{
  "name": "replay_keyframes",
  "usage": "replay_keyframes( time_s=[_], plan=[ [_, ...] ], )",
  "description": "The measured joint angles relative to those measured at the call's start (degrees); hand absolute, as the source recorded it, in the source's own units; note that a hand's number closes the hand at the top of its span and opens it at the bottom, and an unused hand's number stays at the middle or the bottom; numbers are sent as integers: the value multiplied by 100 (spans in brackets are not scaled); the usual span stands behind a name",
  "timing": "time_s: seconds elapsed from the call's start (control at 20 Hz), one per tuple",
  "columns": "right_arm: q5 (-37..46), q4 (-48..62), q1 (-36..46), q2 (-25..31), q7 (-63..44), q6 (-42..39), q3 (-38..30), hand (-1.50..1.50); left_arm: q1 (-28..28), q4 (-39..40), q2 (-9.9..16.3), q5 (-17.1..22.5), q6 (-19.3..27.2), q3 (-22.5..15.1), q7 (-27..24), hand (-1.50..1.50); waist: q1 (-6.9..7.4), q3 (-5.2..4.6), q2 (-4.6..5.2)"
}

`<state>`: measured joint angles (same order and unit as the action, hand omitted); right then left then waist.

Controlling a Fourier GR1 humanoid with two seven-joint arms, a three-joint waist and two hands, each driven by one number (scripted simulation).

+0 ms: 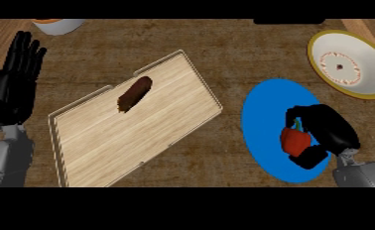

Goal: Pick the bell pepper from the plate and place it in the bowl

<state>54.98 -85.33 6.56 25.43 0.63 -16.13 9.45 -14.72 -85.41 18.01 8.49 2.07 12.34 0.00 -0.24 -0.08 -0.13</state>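
Bell pepper (294, 141): pinched by right robot hand (326, 134) over blue plate (273, 117); grasp step judged underway. Lift and carry to bowl (343, 63) required next.

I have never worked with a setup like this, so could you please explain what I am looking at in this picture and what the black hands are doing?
The single picture looks steeply down from the robot's head onto a wooden counter. The two black shapes are the robot's hands on grey forearms, coming in from the lower edge.

The right hand is over a blue plate, its fingers curled round a red bell pepper with a green stem. Beyond the plate, toward the right edge, stands the cream bowl where the pepper should go.

The left hand rests open at the left edge, fingers up, holding nothing.

In the middle lies a light wooden tray with a dark brown oblong item on it; I cannot tell what that is. Part of a white container shows at the top left.
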Motion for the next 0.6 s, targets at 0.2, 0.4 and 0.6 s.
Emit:
replay_keyframes(
  time_s=[0.2, 0.4, 0.6],
  plan=[
    [-395, 731, -181, 1055, 649, 81, -1103, 150, 76, -21, 18, 9, 46, 94, -56, 0, -164, 41, 65],
    [-719, 1539, -243, 1902, 1192, 122, -1999, 150, 129, -54, 29, 36, 37, 140, -93, 0, -223, 78, 105],
    [-1007, 2350, -177, 2652, 1793, 299, -2806, 150, 152, -77, 37, 85, -1, 162, -89, 0, -180, 96, 110]
  ],
)
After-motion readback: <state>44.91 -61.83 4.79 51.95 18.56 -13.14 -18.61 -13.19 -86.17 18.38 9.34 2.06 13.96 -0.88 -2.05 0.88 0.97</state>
